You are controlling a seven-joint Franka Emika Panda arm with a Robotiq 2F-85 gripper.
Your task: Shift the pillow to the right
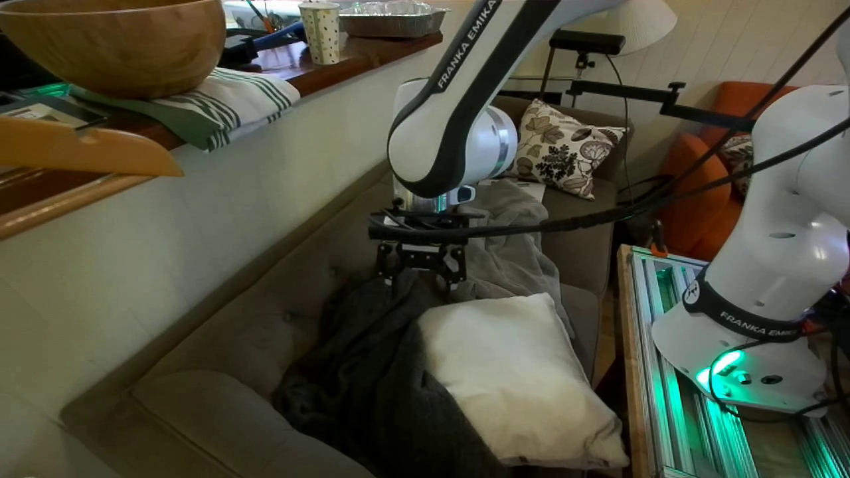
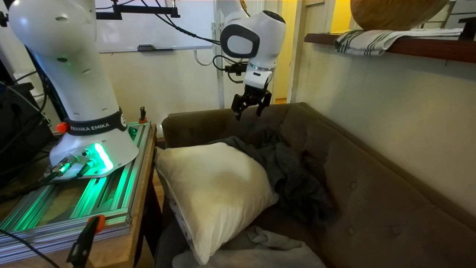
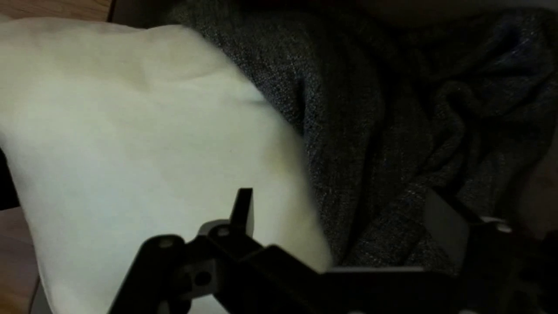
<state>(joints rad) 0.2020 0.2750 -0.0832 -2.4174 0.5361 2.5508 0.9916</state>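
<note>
The pillow [image 2: 215,184] lies on the sofa [image 2: 375,186], at seven o'clock from the empty, wide-spread gripper [image 2: 248,116] in an exterior view, and this seems the approach, calling for descent and an edge pinch.

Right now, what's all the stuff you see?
sofa: 1, brown, along wall
pillow: 1, cream, on sofa
dark blanket: 1, charcoal, by pillow
pale blanket: 1, grey, on sofa
chair: 1, orange, at back
patterned cushions: 2, brown-white, on sofa and chair
ledge: 1, brown, on wall
towel: 1, white-green, on ledge
bowl: 1, brown, on towel
cup: 1, spotted white, on ledge
foil tray: 1, silver, on ledge
other bits: several, mixed, on ledge, unclear
lampshade: 1, white, at back
whiteboard: 1, white, at back
table: 1, brown-silver, beside sofa
clamps: 2, black-orange, on table
arm: 1, white-black, on table
gripper: 1, black, open above sofa
cables: several, black, along arm
</note>
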